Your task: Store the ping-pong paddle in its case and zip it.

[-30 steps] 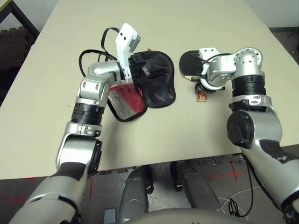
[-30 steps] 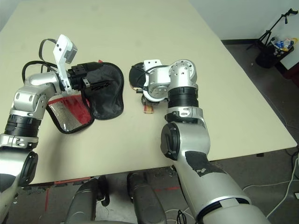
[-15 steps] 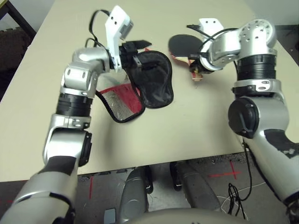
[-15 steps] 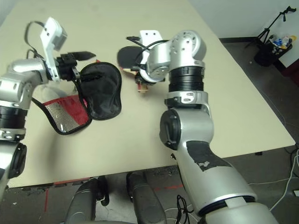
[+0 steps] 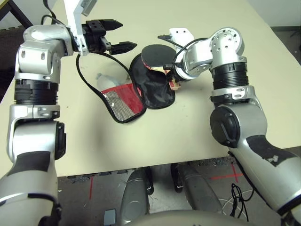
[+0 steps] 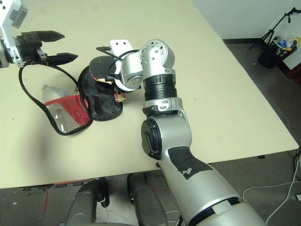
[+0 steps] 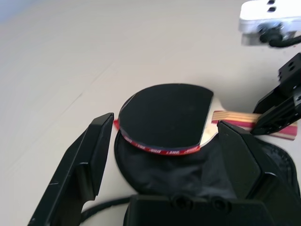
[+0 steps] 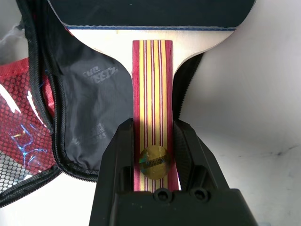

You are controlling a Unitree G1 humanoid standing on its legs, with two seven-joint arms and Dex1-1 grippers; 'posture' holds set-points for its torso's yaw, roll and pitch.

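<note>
From the head, the case (image 5: 141,92) lies unzipped mid-table, and the right gripper (image 5: 173,80) holds the ping-pong paddle (image 5: 156,54) over its far end. The left gripper (image 5: 117,35) hangs spread and empty, toward the table's far left. The right wrist view shows both fingers (image 8: 115,155) clamped on the striped handle.

I see even, bright overhead light and soft shadows under the case (image 5: 141,94); my left wrist view blurs close to the fingers (image 7: 80,165).
</note>
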